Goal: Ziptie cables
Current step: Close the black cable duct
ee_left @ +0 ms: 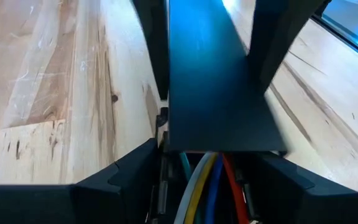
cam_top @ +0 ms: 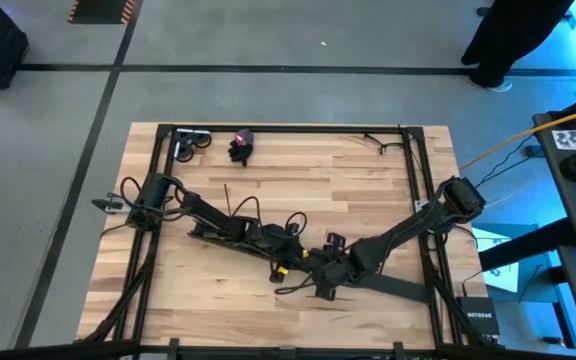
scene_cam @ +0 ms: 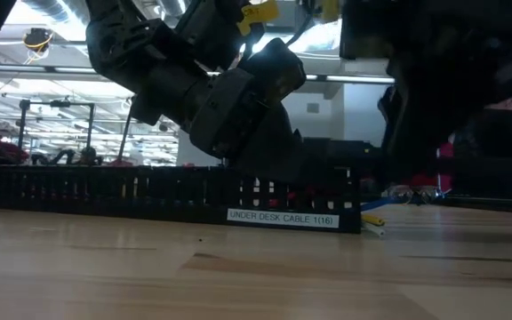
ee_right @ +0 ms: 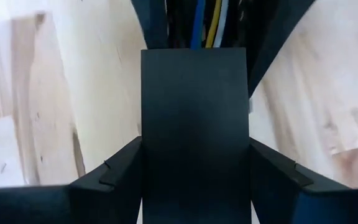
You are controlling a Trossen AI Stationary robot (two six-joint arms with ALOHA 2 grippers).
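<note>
A black slotted channel (scene_cam: pixel 149 191) labelled "UNDER DESK CABLE" lies mid-table, and a flat black cover (cam_top: pixel 398 288) runs on toward the right near corner. The cables (ee_left: pixel 210 180), white, yellow, blue and red, lie in the channel under the cover. They show again in the right wrist view (ee_right: pixel 207 18), and their ends poke out of the channel's end (scene_cam: pixel 373 220). My left gripper (cam_top: pixel 286 245) and right gripper (cam_top: pixel 320 278) meet over the strip, each astride the cover. I can make out no zipties. My left gripper (ee_left: pixel 207 37) has the flat cover's end (ee_left: pixel 216 124) between its two fingers, one on each long edge, so the fingers lie along the strip. The cover lies over the cables. My right gripper (ee_right: pixel 197 25) straddles the cover (ee_right: pixel 194 137) the same way, one finger at each long edge, coming from the opposite end. The cover runs back under the wrist, and the cables start just past its end.
A roll-like object (cam_top: pixel 193 140) and a dark tool with a pink spot (cam_top: pixel 241 146) sit by the far edge. A black frame (cam_top: pixel 413 170) rims the table. A thick yellow cable (cam_top: pixel 508 145) runs off to the right. A person (cam_top: pixel 513 40) stands beyond the far right.
</note>
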